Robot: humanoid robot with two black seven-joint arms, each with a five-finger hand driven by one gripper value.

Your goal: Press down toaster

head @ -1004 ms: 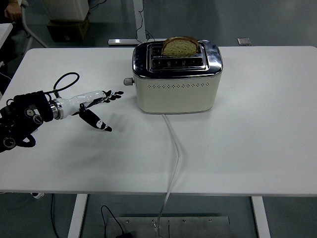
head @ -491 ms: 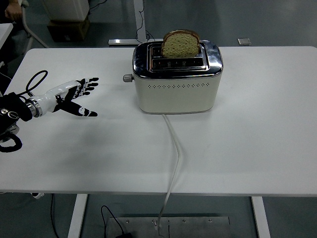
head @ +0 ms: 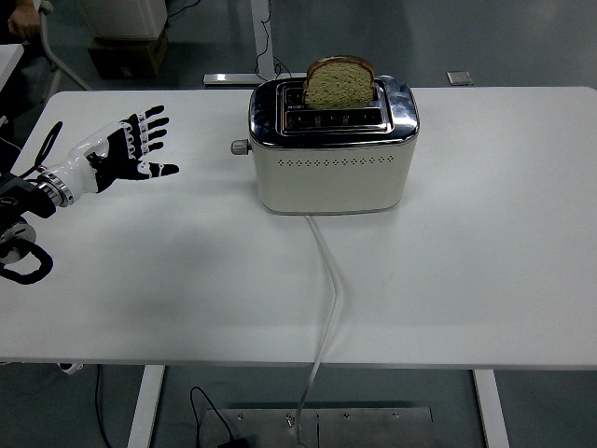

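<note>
Bright even overhead light, sharp focus, soft shadows, glare on chrome toaster [head: 333,149] top

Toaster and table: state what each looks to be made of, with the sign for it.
Toaster: the top looks like polished metal, since it is bright and mirror-like; the cream body has a smooth matte finish, painted metal or plastic, which I cannot tell apart. Table: a flat, matte white top, probably laminate or coated board, with no grain or reflections showing.
</note>
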